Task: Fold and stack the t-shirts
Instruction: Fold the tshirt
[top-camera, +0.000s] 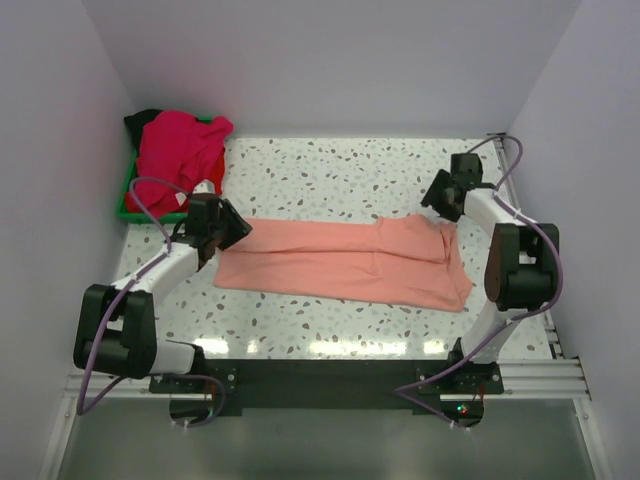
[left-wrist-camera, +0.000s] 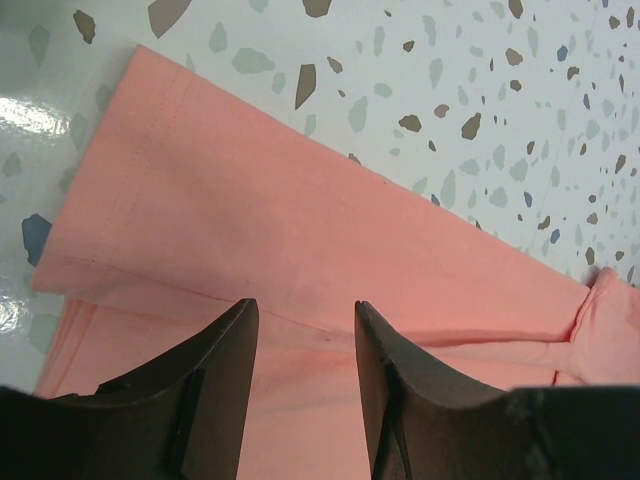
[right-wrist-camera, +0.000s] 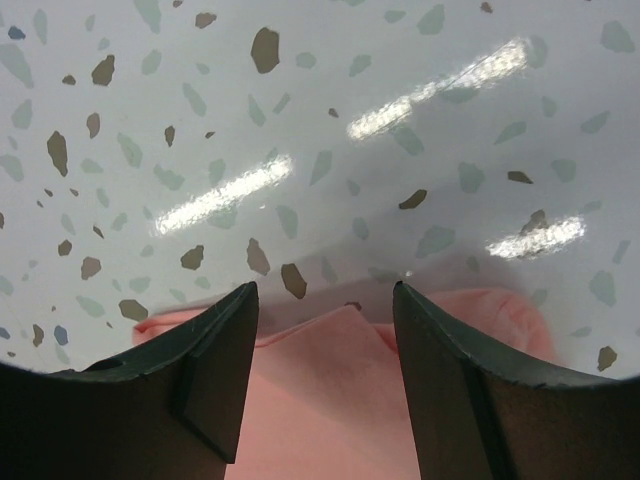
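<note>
A salmon-pink t-shirt (top-camera: 345, 262) lies folded into a long strip across the middle of the speckled table. My left gripper (top-camera: 238, 226) is open just above its left end; the left wrist view shows the cloth (left-wrist-camera: 300, 230) under and between the spread fingers (left-wrist-camera: 230, 350). My right gripper (top-camera: 436, 196) is open at the strip's far right corner; the right wrist view shows a cloth corner (right-wrist-camera: 330, 390) between its fingers (right-wrist-camera: 225, 345). Neither holds anything. A magenta-pink t-shirt (top-camera: 180, 148) is heaped at the back left, with red (top-camera: 205, 192) and black (top-camera: 143, 118) cloth showing beneath it.
A green tray (top-camera: 127, 200) under the heap sits in the back left corner by the left wall. White walls close in the table on the left, back and right. A metal rail (top-camera: 540, 375) runs along the near edge by the arm bases.
</note>
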